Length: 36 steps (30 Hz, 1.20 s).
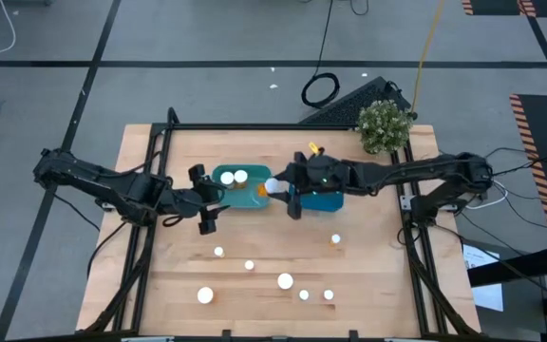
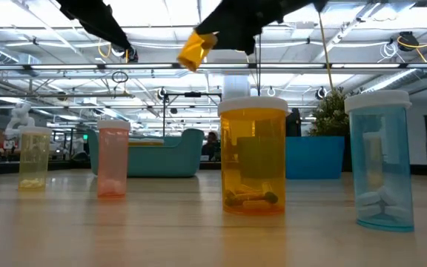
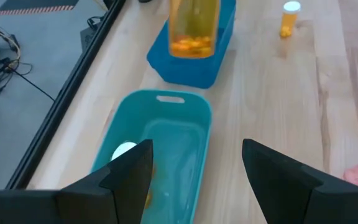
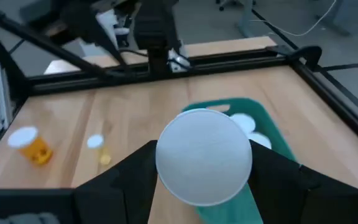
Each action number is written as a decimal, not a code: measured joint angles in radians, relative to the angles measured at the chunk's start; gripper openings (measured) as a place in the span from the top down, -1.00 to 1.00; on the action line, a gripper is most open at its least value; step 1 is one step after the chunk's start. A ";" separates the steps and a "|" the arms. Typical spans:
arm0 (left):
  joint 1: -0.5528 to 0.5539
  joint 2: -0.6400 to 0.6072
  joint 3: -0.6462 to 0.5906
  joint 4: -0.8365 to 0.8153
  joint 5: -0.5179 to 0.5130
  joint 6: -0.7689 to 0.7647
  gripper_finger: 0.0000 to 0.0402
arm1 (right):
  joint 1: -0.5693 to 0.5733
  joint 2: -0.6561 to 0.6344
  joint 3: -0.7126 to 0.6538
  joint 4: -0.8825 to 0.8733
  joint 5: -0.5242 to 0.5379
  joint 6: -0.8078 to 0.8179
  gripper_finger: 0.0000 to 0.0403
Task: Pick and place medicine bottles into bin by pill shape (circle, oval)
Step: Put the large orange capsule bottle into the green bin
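Medicine bottle [image 4: 204,155] between right gripper [image 1: 283,190] fingers [image 4: 120,180], above teal bin [image 1: 245,198].

Bright, even overhead light, ceiling strips [image 2: 43,46] glaring in the low view, soft short shadows on the bench [image 1: 254,242], white cap [image 4: 204,155] blurred (too close to the right wrist camera), held bottle [image 3: 193,28] smeared

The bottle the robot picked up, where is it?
In the high view, the right gripper holds the orange bottle mid-table, between the teal bin and the blue bin.
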 joint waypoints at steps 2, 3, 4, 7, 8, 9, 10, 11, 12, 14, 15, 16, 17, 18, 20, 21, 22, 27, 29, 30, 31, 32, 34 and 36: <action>0.000 0.000 0.000 -0.002 0.000 0.002 -0.25 | -0.018 0.032 0.054 -0.036 0.001 0.001 -0.06; 0.000 0.000 0.000 -0.001 0.000 0.006 -0.25 | -0.026 0.051 0.082 -0.047 0.002 0.003 -0.06; 0.000 0.000 0.000 0.000 0.000 0.009 -0.25 | -0.036 0.070 0.107 -0.062 0.002 0.008 -0.06; 0.000 0.000 0.000 0.002 0.000 0.018 -0.25 | -0.065 0.131 0.176 -0.104 0.002 0.011 -0.06; 0.000 0.000 0.000 0.003 0.000 0.020 -0.25 | -0.074 0.153 0.202 -0.122 0.001 0.011 -0.06; 0.000 0.000 0.000 0.003 0.000 0.025 -0.25 | -0.084 0.174 0.226 -0.143 0.001 0.011 -0.06; 0.000 0.000 0.000 0.003 0.000 0.031 -0.25 | -0.095 0.199 0.249 -0.159 0.001 0.011 -0.06; 0.002 0.000 0.000 0.003 0.000 0.040 -0.25 | -0.105 0.224 0.275 -0.178 0.001 0.011 -0.06; 0.003 0.000 0.000 0.003 0.000 0.049 -0.25 | -0.115 0.248 0.298 -0.198 0.000 0.011 -0.06; 0.008 0.000 0.000 0.004 0.000 0.066 -0.25 | -0.135 0.295 0.339 -0.241 -0.013 0.012 -0.06; 0.012 0.000 0.000 0.005 0.000 0.072 -0.25 | -0.147 0.316 0.357 -0.253 -0.028 0.012 -0.06; 0.016 0.000 0.000 0.004 0.000 0.077 -0.25 | -0.157 0.334 0.370 -0.267 -0.037 0.013 -0.06; 0.019 0.000 0.000 0.004 0.000 0.081 -0.25 | -0.166 0.352 0.379 -0.276 -0.049 0.015 -0.06; 0.024 0.000 0.000 0.005 0.000 0.085 -0.25 | -0.175 0.369 0.388 -0.276 -0.057 0.017 -0.06; 0.033 0.000 0.000 0.005 0.000 0.099 -0.25 | -0.191 0.391 0.393 -0.282 -0.078 0.020 -0.06; 0.036 0.000 0.000 0.007 0.000 0.104 -0.25 | -0.197 0.402 0.393 -0.287 -0.080 0.020 -0.06; 0.041 0.000 0.000 0.008 0.000 0.108 -0.25 | -0.201 0.412 0.393 -0.286 -0.079 0.020 -0.06; 0.060 0.000 0.000 0.016 0.002 0.127 -0.25 | -0.210 0.439 0.393 -0.306 -0.092 0.031 -0.06; 0.063 0.000 0.000 0.016 0.002 0.127 -0.25 | -0.210 0.440 0.393 -0.314 -0.101 0.031 -0.06; 0.064 0.000 0.000 0.017 0.002 0.129 -0.25 | -0.210 0.446 0.393 -0.304 -0.100 0.030 -0.06; 0.065 0.000 0.000 0.018 0.003 0.132 -0.25 | -0.210 0.449 0.394 -0.298 -0.101 0.029 -0.06; 0.065 0.000 0.000 0.021 0.003 0.134 -0.25 | -0.210 0.450 0.394 -0.305 -0.101 0.030 -0.06; 0.065 0.000 0.000 0.026 0.004 0.136 -0.25 | -0.210 0.457 0.393 -0.316 -0.101 0.030 -0.06; 0.065 0.000 0.000 0.026 0.004 0.136 -0.25 | -0.210 0.467 0.394 -0.307 -0.101 0.031 -0.06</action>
